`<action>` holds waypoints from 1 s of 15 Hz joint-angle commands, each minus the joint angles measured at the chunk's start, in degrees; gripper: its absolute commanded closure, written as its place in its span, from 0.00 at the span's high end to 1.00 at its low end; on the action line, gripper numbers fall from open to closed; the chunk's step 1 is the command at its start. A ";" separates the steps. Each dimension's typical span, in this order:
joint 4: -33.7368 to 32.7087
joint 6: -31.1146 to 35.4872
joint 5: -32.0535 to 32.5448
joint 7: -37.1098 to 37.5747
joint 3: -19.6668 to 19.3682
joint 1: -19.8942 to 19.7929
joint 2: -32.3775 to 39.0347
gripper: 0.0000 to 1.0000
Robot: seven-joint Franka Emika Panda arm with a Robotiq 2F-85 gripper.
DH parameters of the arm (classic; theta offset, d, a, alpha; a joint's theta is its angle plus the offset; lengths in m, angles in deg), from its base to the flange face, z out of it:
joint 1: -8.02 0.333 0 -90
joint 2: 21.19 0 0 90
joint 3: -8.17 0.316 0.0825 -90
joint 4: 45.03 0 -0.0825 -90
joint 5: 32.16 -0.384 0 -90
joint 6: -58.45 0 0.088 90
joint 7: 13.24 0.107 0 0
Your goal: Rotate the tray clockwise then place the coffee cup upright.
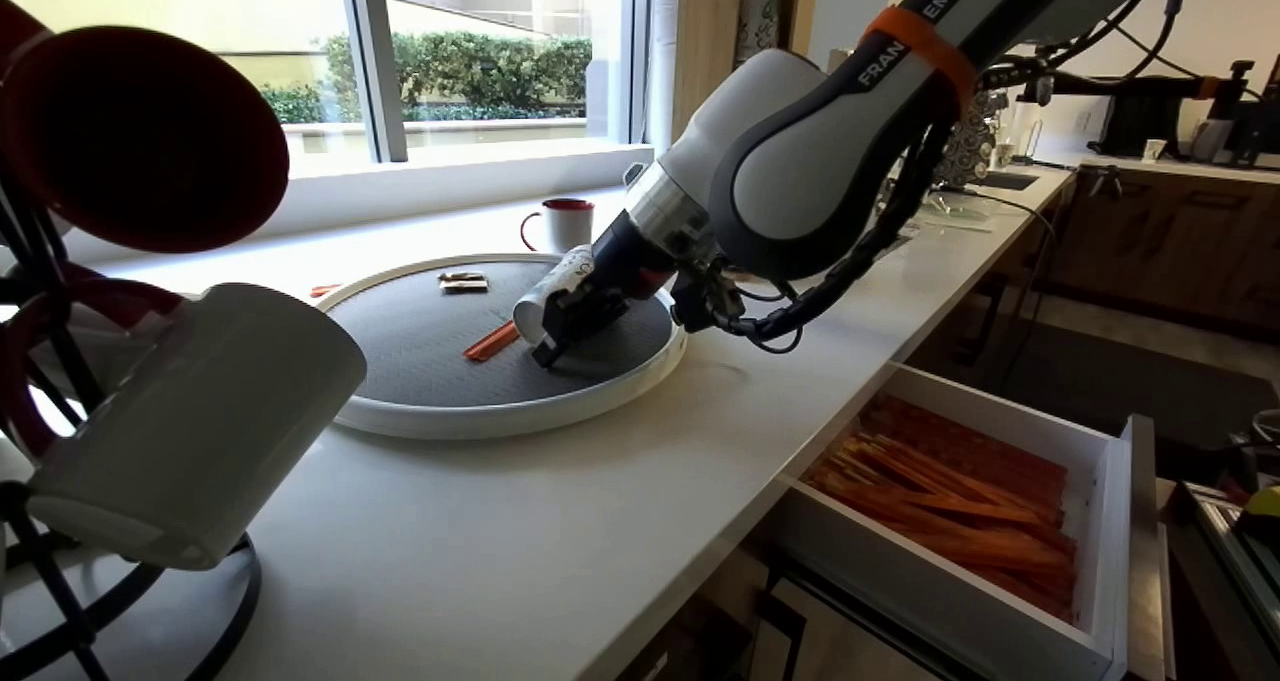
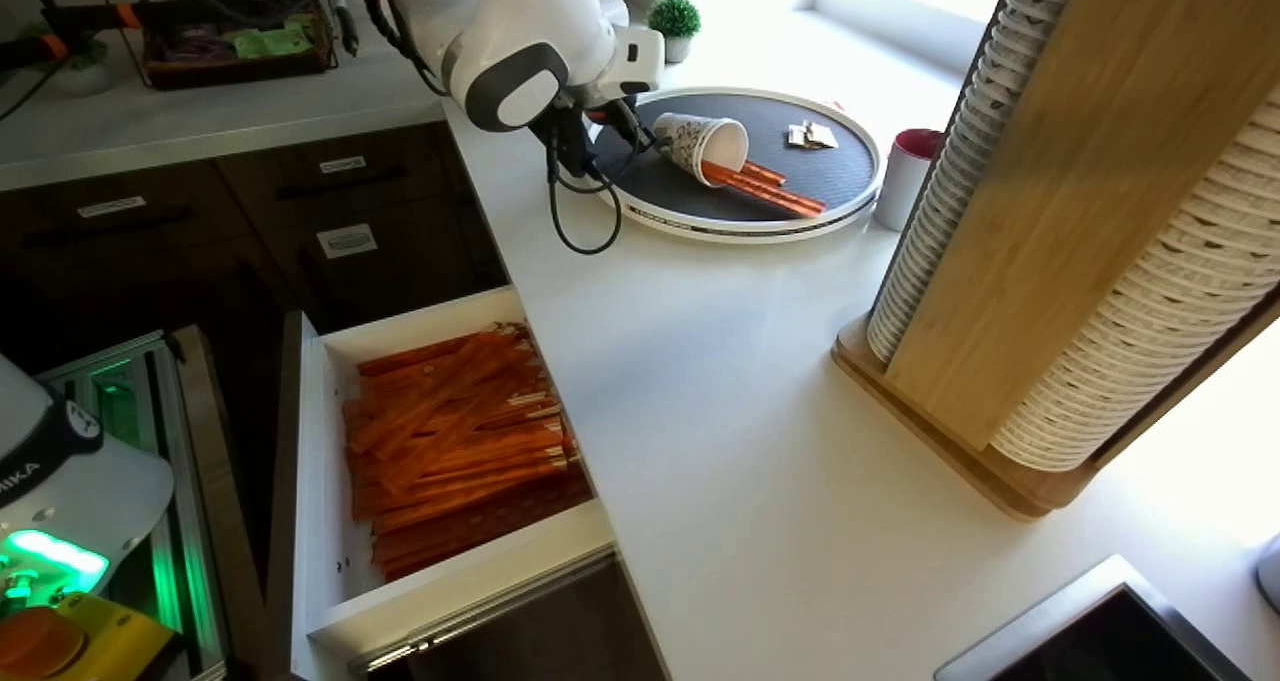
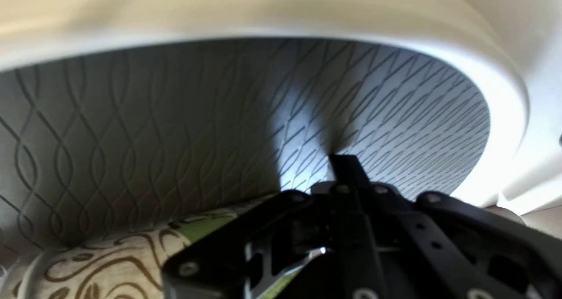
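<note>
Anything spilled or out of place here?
Yes. The cup lies on its side on the tray, orange sticks at its mouth, possibly spilled; odd because cups normally stand upright. The drawer is also pulled open.

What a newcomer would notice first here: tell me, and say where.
Most likely the arm first, stretched over the tray, its gripper beside the cup, which lies on its side. Next, the open drawer under the counter, full of orange packets. In an exterior view, a tilted white mug looms at the left.
</note>
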 commanded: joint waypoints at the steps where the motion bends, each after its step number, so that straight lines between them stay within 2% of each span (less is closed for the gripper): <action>1: -6.35 -3.47 1.38 -2.43 1.94 -1.06 5.89 0.00; 5: -11.46 -6.40 1.82 -4.10 3.21 -0.35 9.43 0.00; 6: -12.53 -6.89 -0.21 -5.97 3.00 0.54 9.96 0.00; 9: -15.14 -8.36 -0.88 -7.81 3.28 1.16 11.50 0.00; 11: -15.66 -8.56 -1.54 -8.12 3.44 1.52 11.54 0.00; 15: -13.68 -6.77 -3.55 -8.14 6.46 0.71 9.85 0.00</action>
